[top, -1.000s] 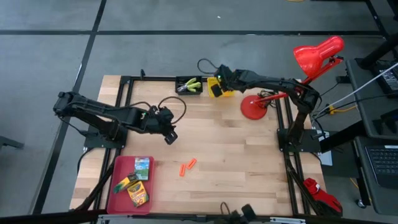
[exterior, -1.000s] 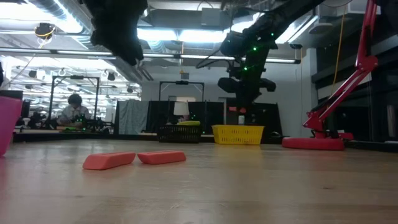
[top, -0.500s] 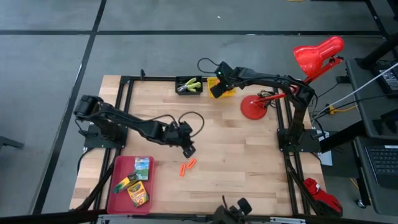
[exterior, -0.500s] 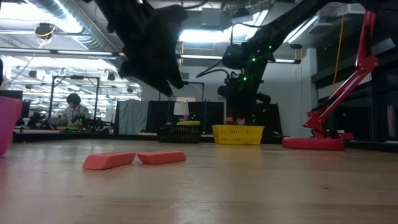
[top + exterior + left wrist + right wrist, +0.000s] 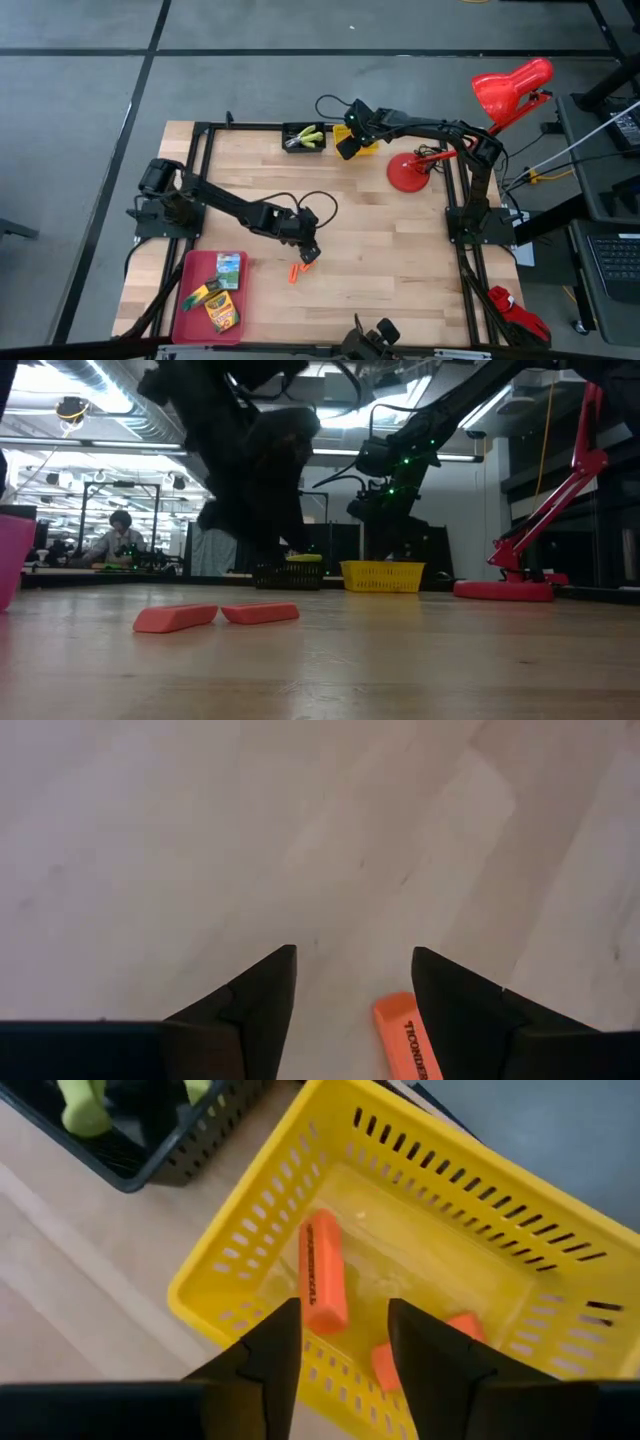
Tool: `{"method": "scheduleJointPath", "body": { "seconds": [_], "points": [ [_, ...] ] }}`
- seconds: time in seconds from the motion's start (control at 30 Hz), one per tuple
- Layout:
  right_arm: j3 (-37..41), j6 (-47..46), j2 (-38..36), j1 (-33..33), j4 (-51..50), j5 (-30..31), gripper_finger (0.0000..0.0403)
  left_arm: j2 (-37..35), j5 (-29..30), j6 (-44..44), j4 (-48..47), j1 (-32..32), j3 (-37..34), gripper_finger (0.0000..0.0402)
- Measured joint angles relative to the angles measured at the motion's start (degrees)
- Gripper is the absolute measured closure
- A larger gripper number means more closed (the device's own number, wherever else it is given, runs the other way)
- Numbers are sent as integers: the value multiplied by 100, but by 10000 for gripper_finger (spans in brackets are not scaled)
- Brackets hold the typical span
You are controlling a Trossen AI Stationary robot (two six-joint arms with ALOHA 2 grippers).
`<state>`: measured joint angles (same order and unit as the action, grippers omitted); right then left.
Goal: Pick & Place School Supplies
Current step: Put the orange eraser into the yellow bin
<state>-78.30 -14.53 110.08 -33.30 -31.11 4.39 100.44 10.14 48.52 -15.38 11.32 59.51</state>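
Two stubby orange plastic pieces (image 5: 301, 267) lie side by side on the pale wooden table (image 5: 400, 250), near its middle and just beside the flat red plastic tray (image 5: 192, 300). The left gripper (image 5: 309, 254) hangs directly above them with its two dark fingers spread apart and nothing between them; in its wrist view one orange piece (image 5: 408, 1038) shows on the wood just beyond the fingertips, not touched.

Two small yellow-and-green cardboard crayon boxes (image 5: 218, 294) and one light-blue-and-green pack lie in the red tray at the table's near left corner. Two small hand tools with lime-green handles (image 5: 305, 137) rest in the black slatted plastic bin (image 5: 303, 138) at the far edge.

Just beside that bin stands the yellow slatted plastic bin (image 5: 480, 1210). The right gripper (image 5: 346, 144) hovers over it, fingers apart and empty. Inside the yellow bin lie two more orange pieces (image 5: 321, 1272), one long and flat on the bottom, the other partly hidden behind a finger.

A red desk lamp (image 5: 408, 174) stands on the table's right side.
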Motion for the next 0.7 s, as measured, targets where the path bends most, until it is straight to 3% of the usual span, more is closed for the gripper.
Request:
{"method": "scheduleJointPath", "body": {
  "seconds": [0.7],
  "points": [
    [0,300,-17,2,-16,-101,241,688,-6,1079,355,813,16,200]
  ]
}}
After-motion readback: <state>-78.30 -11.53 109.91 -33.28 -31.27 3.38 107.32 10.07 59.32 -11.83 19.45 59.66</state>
